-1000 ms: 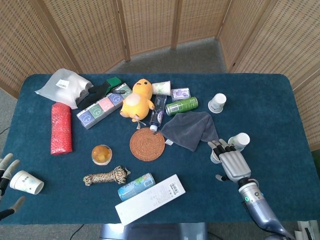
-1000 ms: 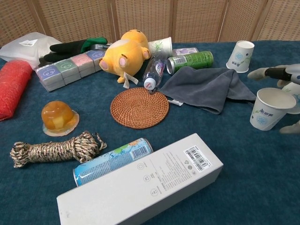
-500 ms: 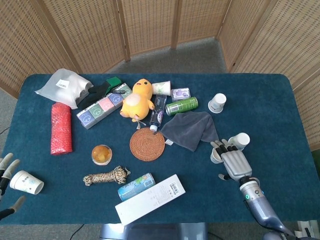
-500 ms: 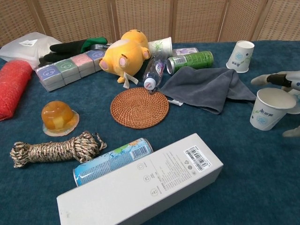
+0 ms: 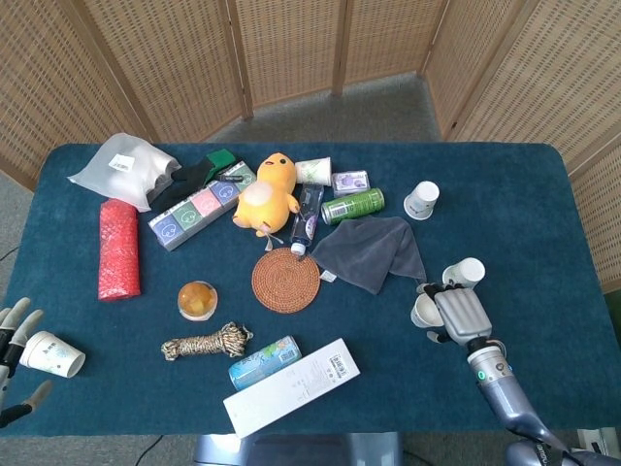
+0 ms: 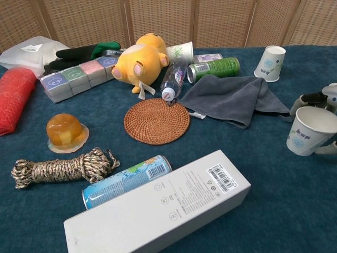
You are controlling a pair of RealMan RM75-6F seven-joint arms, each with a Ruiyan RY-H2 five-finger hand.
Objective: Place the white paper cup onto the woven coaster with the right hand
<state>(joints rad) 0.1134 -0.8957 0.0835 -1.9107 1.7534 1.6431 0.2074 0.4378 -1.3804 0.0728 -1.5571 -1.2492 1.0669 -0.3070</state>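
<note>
The round woven coaster (image 5: pixel 285 280) (image 6: pixel 156 120) lies bare at mid-table, in front of the yellow plush. My right hand (image 5: pixel 458 313) (image 6: pixel 322 125) is well to its right, past the grey cloth. Its fingers (image 6: pixel 307 99) curl behind a white paper cup (image 5: pixel 423 311) (image 6: pixel 310 132) while the thumb presses the cup's front. The cup is tilted in that grip, mouth up. At the table's near left corner my left hand (image 5: pixel 14 335) has its fingers spread beside another paper cup (image 5: pixel 50 354) lying on its side; it holds nothing.
A grey cloth (image 5: pixel 370 251) (image 6: pixel 231 98) lies between the hand and the coaster. A second cup (image 5: pixel 467 273) stands just beyond the hand, an upturned one (image 5: pixel 421 200) (image 6: pixel 271 62) farther back. A water bottle (image 6: pixel 169 83), green can (image 6: pixel 212 68), white box (image 6: pixel 158 205) and rope (image 6: pixel 63 166) ring the coaster.
The right hand's fingers have curled in around the cup. The cup has tipped and shifted slightly to the right and nearer. The left hand has barely moved.
</note>
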